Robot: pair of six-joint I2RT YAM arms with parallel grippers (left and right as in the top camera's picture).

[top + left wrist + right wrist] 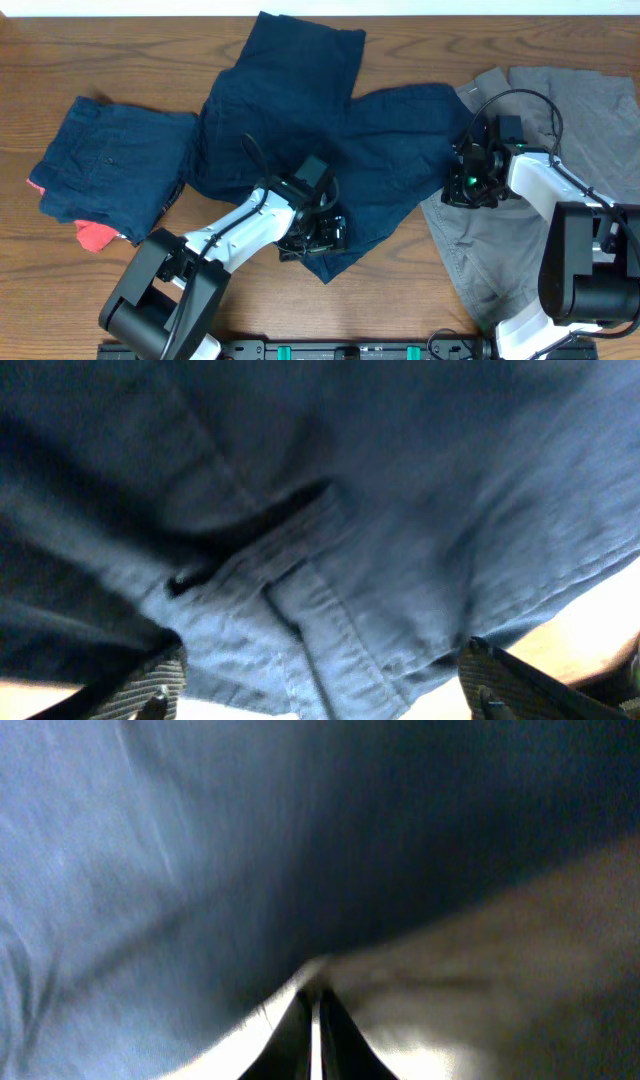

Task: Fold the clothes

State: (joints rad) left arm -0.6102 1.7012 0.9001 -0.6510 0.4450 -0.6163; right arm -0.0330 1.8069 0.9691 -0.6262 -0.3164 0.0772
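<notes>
Dark navy shorts (300, 110) lie spread out in the middle of the table. My left gripper (318, 232) is at their near edge. In the left wrist view it (320, 685) is open wide, its fingers on either side of a stitched seam of the shorts (350, 510). My right gripper (468, 185) is at the shorts' right edge, where they overlap a grey garment (570, 110). In the right wrist view its fingers (315, 995) are pressed together, with the tips at the line where navy cloth (150, 870) meets grey cloth (500, 950).
A folded navy garment (110, 160) lies at the left with a coral-red piece (93, 236) showing under its near edge. The wooden table (60, 60) shows around the clothes.
</notes>
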